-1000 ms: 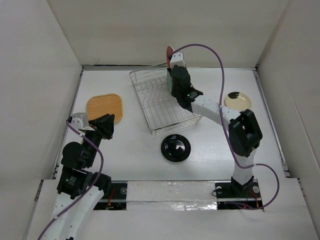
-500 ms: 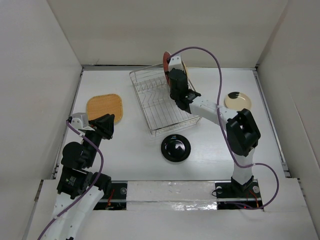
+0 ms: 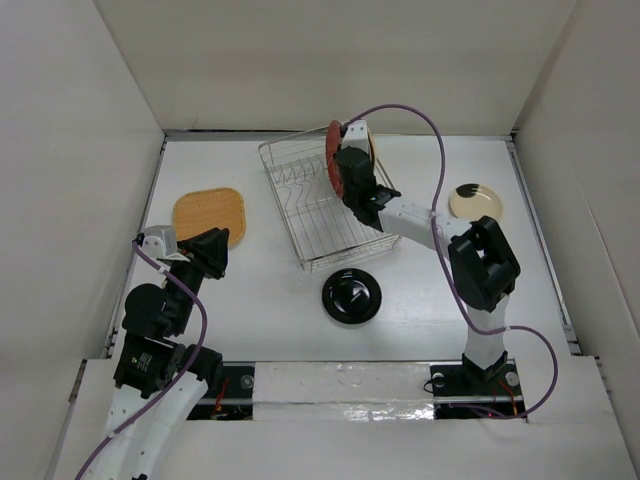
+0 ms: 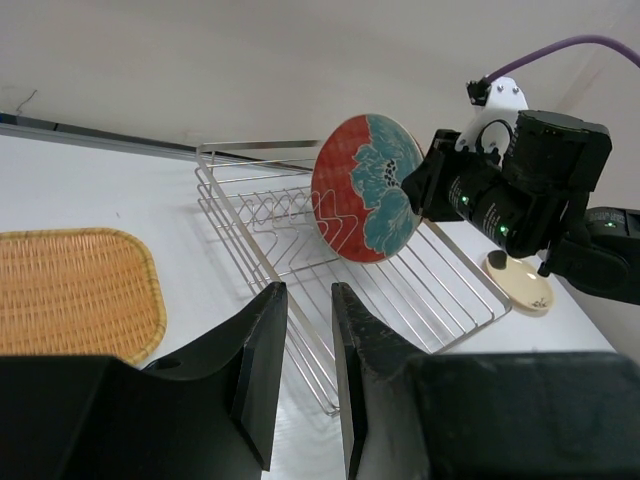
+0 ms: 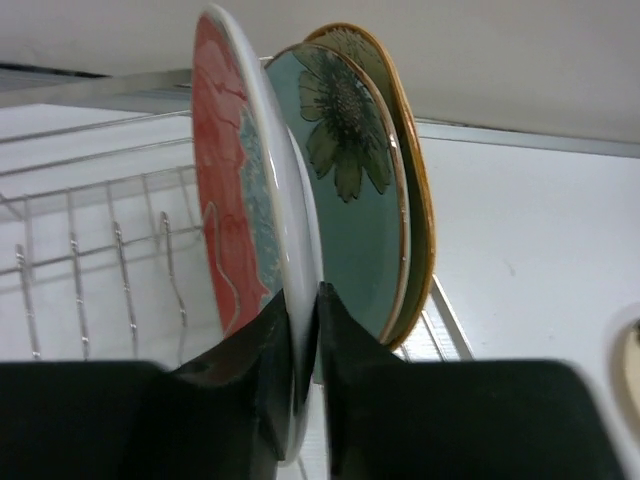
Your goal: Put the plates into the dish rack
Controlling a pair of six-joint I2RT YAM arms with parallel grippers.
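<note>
The red plate with a teal flower point(image 3: 333, 155) point(image 4: 365, 187) point(image 5: 225, 220) stands on edge at the far end of the dish rack point(image 3: 300, 205) point(image 4: 290, 215). My right gripper point(image 3: 346, 165) point(image 5: 305, 295) is opening at its rim. Just behind it in the rack stand the pale green plate point(image 5: 350, 200) and the beige leaf-patterned plate point(image 5: 415, 190). The orange-tan woven plate point(image 3: 208, 214) point(image 4: 70, 290), the black plate point(image 3: 351, 295) and the small cream plate point(image 3: 474, 202) point(image 4: 525, 290) lie on the table. My left gripper point(image 3: 218, 250) point(image 4: 308, 300) hovers beside the woven plate, narrowly open, holding nothing.
White walls close in the table on the left, back and right. The rack sits skewed, its near corner close to the black plate. The right arm point(image 3: 440, 225) stretches over the rack's right side.
The right gripper has brought the red plate down and slightly left, from above the rack's far edge into the rack. The left arm has not moved.
</note>
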